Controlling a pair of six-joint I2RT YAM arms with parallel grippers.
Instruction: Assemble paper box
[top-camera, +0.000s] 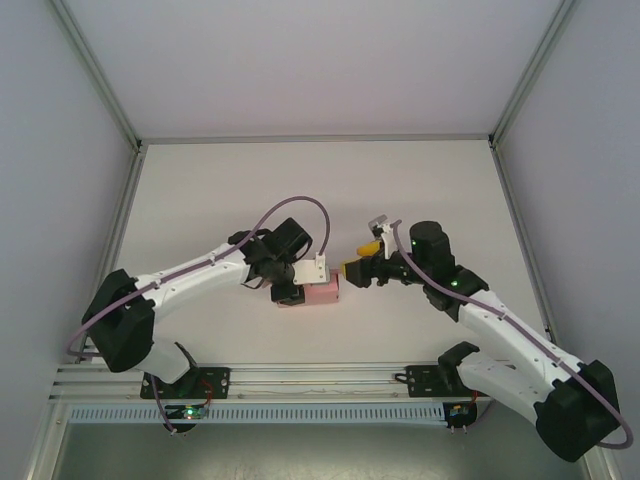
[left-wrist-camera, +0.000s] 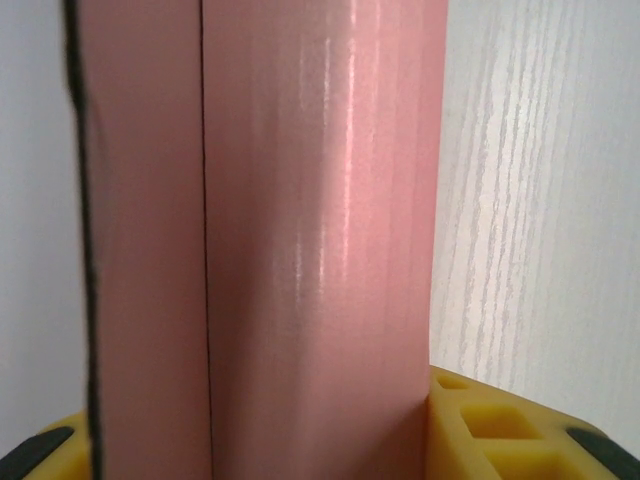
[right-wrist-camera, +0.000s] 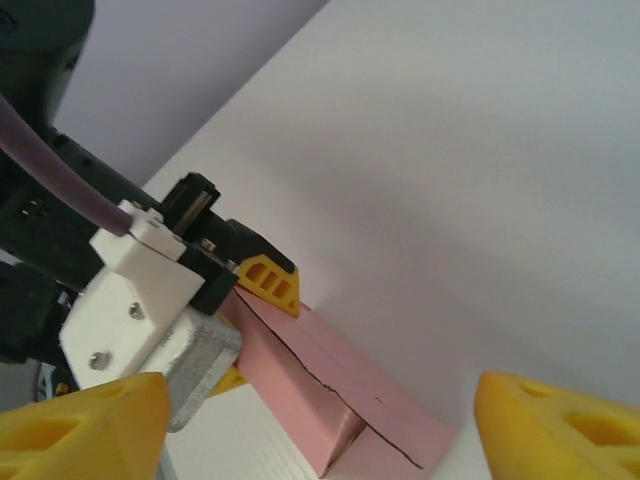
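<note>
The paper box (top-camera: 324, 293) is a small pink rectangular box held up above the white table just left of centre. My left gripper (top-camera: 290, 289) is shut on its left end. In the left wrist view the paper box (left-wrist-camera: 300, 250) stands tall between the yellow fingertips (left-wrist-camera: 490, 425), with a dark seam running down its face. My right gripper (top-camera: 352, 268) hovers just right of the box, open with nothing in it. In the right wrist view the paper box (right-wrist-camera: 340, 385) lies ahead of the open right gripper (right-wrist-camera: 320, 430), a flap overlapping its top, and the left gripper's yellow fingertip (right-wrist-camera: 268, 280) presses its far end.
The white table (top-camera: 220, 190) is walled by pale panels and aluminium posts at the back corners. A purple cable (top-camera: 300, 205) loops above the left wrist. A slotted rail (top-camera: 320, 378) runs along the near edge between the arm bases.
</note>
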